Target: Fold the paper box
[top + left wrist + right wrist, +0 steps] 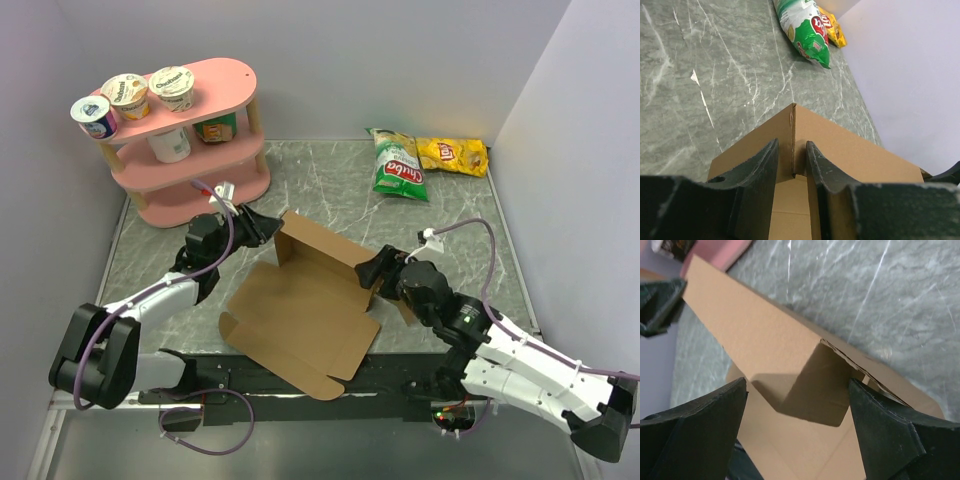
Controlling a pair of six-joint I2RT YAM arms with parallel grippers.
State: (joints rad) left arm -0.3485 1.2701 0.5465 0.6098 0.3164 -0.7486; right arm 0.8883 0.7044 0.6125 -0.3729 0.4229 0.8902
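Left gripper (792, 150) is clamped on the left corner of the box's (300, 315) upright back wall. Right gripper (797, 390) is spread wide around that wall's right corner, holding nothing. The box is held up over the table (330, 190) between both arms. The shelf (190, 165) is behind-left of the box and the chip bags (400, 165) behind-right.

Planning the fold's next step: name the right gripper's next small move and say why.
Probably close the right gripper on the raised corner flap of the paper box: its jaws stand open astride it, while the left gripper pinches the wall's other end.
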